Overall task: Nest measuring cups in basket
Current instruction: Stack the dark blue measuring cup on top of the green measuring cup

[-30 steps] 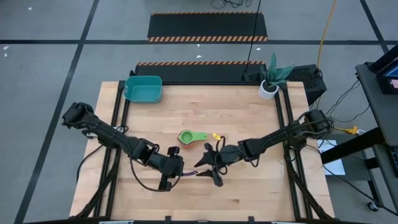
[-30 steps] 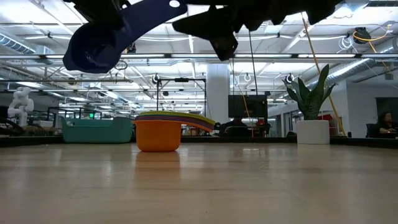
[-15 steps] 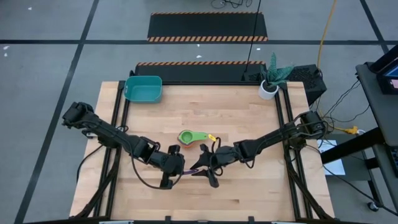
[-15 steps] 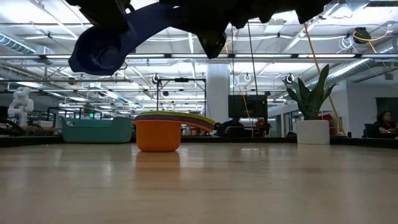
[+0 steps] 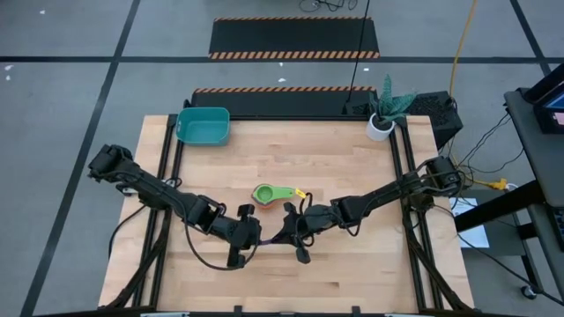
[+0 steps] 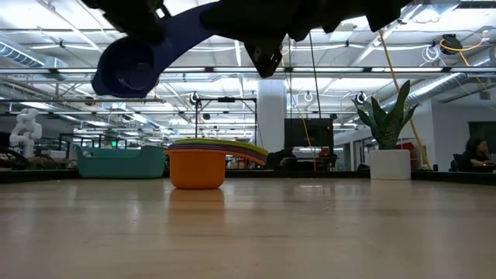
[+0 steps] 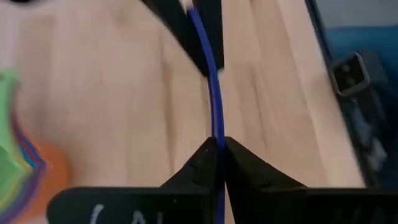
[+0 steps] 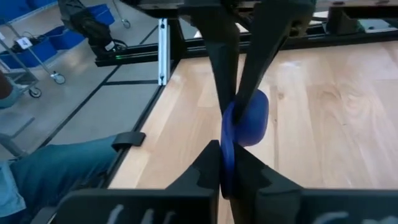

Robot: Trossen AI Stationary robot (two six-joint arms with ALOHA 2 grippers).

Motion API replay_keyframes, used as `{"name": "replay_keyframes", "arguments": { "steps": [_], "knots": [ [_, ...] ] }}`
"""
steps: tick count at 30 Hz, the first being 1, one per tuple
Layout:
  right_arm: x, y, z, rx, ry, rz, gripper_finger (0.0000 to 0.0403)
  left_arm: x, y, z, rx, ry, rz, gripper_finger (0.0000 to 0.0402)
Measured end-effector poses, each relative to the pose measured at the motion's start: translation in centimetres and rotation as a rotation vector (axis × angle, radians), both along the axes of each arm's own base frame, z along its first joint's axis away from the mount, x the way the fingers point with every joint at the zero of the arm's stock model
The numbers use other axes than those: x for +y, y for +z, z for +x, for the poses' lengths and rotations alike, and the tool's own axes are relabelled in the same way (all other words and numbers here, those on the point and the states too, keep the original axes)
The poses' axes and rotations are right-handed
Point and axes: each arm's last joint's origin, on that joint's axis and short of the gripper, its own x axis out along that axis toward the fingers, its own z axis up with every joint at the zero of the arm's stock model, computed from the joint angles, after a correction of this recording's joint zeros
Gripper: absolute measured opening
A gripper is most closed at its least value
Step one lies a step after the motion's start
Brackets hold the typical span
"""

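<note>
Since a second ago the right gripper (image 5: 294, 236) has slid in toward the left gripper (image 5: 253, 238) and its fingers, then spread, have now closed on the handle of the dark blue cup (image 6: 132, 68); the left gripper has stayed clamped on that same cup, so both arms hold it in the air at about 6 o'clock on the table (image 5: 352, 158). The stack of nested cups (image 5: 269, 194), green on top with an orange one at the bottom, has not moved from near the table's middle, and the teal basket (image 5: 204, 125) still sits at 11 o'clock, well apart from it. From above, the blue cup is almost hidden between the two grippers; the low view shows its round bowl hanging high above the wood, left of the orange cup (image 6: 197, 168). The left wrist view shows the thin blue handle (image 7: 213, 93) pinched between its fingers (image 7: 194, 168), and the right wrist view shows the bowl (image 8: 247, 118) beyond its own closed fingers (image 8: 205, 163).
</note>
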Motion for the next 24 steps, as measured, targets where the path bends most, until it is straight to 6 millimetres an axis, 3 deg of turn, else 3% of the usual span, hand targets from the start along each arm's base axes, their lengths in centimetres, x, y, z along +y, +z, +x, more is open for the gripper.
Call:
{"name": "replay_keyframes", "arguments": {
  "steps": [7,13,19,24],
  "knots": [
    [-0.4,0.3,-0.5,0.016,-0.007,-0.013,0.0002,-0.4,1.0,-0.2,-0.140,0.097,0.147,0.0125],
    [-1.9,0.9,-2.3,0.025,-0.031,0.017,0.0003,0.4,3.0,-1.4,-0.253,0.247,0.275,0.0201],
    [-5.1,1.9,-5.0,-0.131,-0.094,0.075,0.0002,0.7,6.0,-3.5,-0.376,0.289,0.304,0.0218],
    [-7.4,1.1,-7.2,-0.186,-0.153,0.166,0.0002,1.1,7.7,-4.0,-0.464,0.265,0.328,0.0218]
  ]
}}
